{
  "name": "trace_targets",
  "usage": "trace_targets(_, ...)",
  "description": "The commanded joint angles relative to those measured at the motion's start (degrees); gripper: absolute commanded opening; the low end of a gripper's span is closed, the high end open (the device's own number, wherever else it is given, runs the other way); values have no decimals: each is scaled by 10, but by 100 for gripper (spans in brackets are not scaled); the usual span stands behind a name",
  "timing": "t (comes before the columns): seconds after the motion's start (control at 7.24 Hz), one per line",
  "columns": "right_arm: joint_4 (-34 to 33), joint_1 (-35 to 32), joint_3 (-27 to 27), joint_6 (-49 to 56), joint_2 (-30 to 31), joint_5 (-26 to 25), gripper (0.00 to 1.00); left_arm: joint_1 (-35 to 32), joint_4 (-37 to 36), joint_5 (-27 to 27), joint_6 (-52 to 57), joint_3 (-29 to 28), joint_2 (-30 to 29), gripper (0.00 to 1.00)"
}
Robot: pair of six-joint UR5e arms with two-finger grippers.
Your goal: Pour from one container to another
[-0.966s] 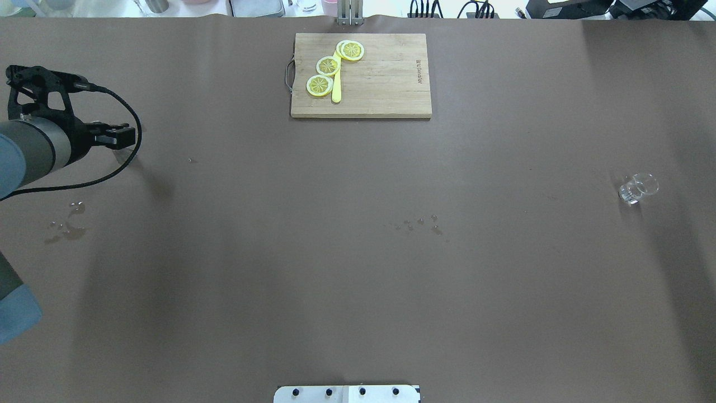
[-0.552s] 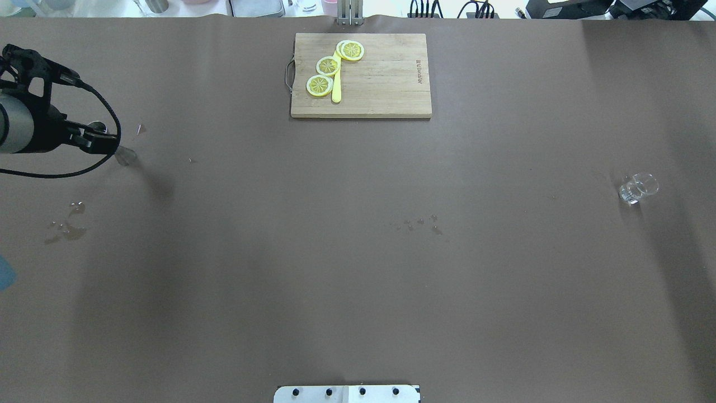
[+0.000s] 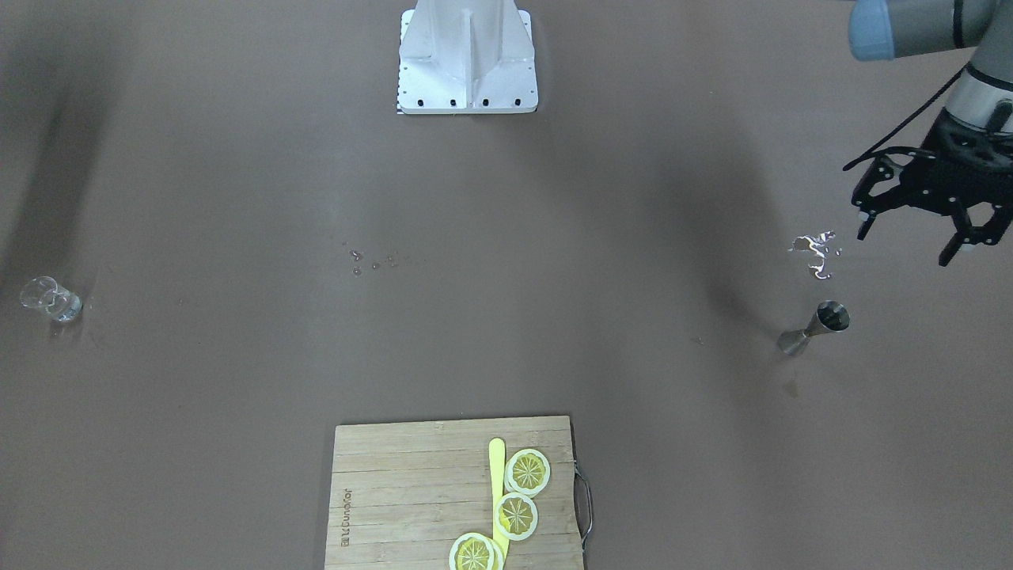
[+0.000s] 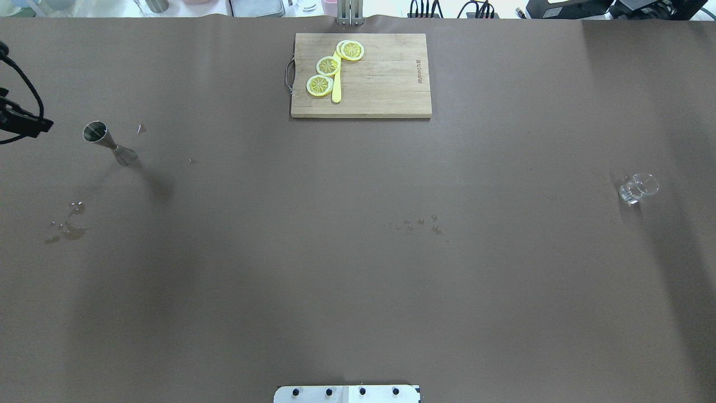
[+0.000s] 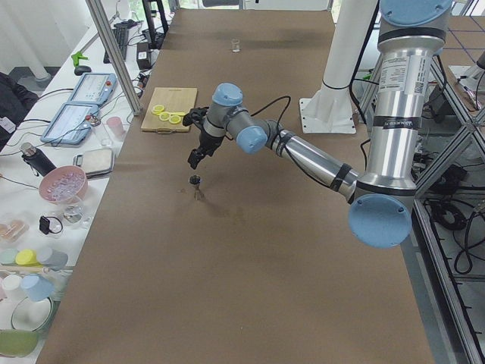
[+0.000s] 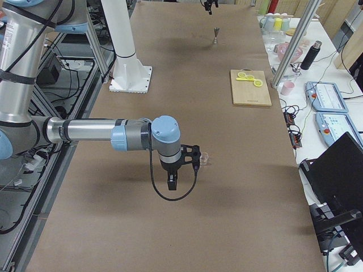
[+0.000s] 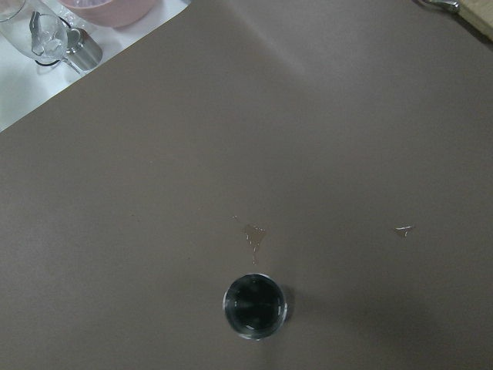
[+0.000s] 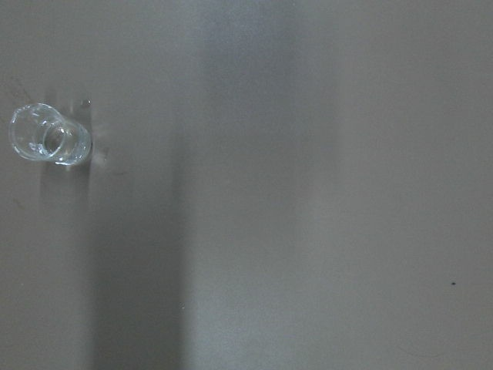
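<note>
Nearest you, the cutting board (image 3: 411,499) carries lemon slices (image 3: 528,472) and a yellow knife (image 3: 496,483). Further in, at the robot's left end, the steel jigger (image 3: 815,326) stands upright. Its cup is dark inside, so you can't tell what it holds. Beyond it the left gripper (image 3: 904,248) hangs apart from it, fingers spread. At the opposite end the clear glass (image 4: 637,188) stands beside the right gripper (image 6: 173,180), which is wide open. Wet spots (image 3: 815,255) mark the brown table cover (image 4: 358,291).
</note>
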State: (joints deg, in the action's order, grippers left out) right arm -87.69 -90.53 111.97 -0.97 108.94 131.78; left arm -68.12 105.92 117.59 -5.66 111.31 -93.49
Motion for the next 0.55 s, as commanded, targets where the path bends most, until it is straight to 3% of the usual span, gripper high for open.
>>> trace_targets(0.0, 0, 0, 0, 0, -4, 1, 100, -93, -60, 21, 94, -17, 2, 98)
trace_targets(0.14, -1, 0, 0, 0, -3, 0, 100, -97, -61, 23, 100, -21, 17, 98)
trace_targets(0.41, -2, 0, 0, 0, -2, 0, 100, -160, -62, 110, 97, -73, 21, 98)
